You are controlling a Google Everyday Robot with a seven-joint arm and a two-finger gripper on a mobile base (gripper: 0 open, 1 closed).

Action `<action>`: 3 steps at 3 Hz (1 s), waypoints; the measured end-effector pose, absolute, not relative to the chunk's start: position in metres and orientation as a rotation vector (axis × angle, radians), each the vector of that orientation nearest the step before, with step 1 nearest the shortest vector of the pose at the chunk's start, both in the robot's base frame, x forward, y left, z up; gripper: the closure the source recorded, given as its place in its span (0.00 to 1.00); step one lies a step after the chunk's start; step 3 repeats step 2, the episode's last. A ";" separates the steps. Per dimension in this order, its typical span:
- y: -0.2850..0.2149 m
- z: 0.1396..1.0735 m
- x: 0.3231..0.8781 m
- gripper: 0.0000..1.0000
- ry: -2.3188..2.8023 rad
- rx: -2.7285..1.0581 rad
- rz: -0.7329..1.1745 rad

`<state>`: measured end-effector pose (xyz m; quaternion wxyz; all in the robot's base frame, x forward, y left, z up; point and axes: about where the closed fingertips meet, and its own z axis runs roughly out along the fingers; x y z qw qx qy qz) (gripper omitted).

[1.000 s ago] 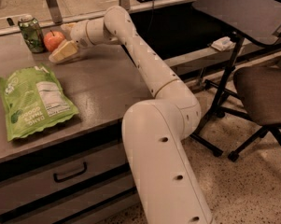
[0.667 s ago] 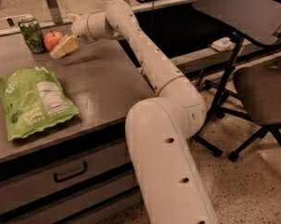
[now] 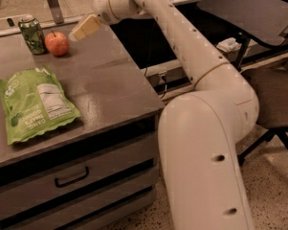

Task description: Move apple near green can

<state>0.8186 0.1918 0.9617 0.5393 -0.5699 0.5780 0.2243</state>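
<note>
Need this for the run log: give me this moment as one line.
apple: on table, beside green can | tool: raised above table, apart from apple | snack bag: nearer table front

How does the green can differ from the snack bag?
The green can stands upright; the snack bag lies flat. The can is small and dark green; the bag is far larger, bright green. Both rest on the table, the can farther back. The apple sits beside the can; the gripper hangs near the apple, apart from it.

Can [image 3: 32, 34] stands far left on surface [image 3: 110, 80]; apple [image 3: 57, 43] just right of it. Gripper [image 3: 79, 31] right of apple, apart. Bag [image 3: 33, 103] lies in front.
</note>
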 end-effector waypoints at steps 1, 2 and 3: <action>0.154 0.979 0.810 0.00 1.492 -1.334 0.426; 0.157 0.978 0.808 0.00 1.501 -1.335 0.432; 0.157 0.978 0.808 0.00 1.501 -1.335 0.432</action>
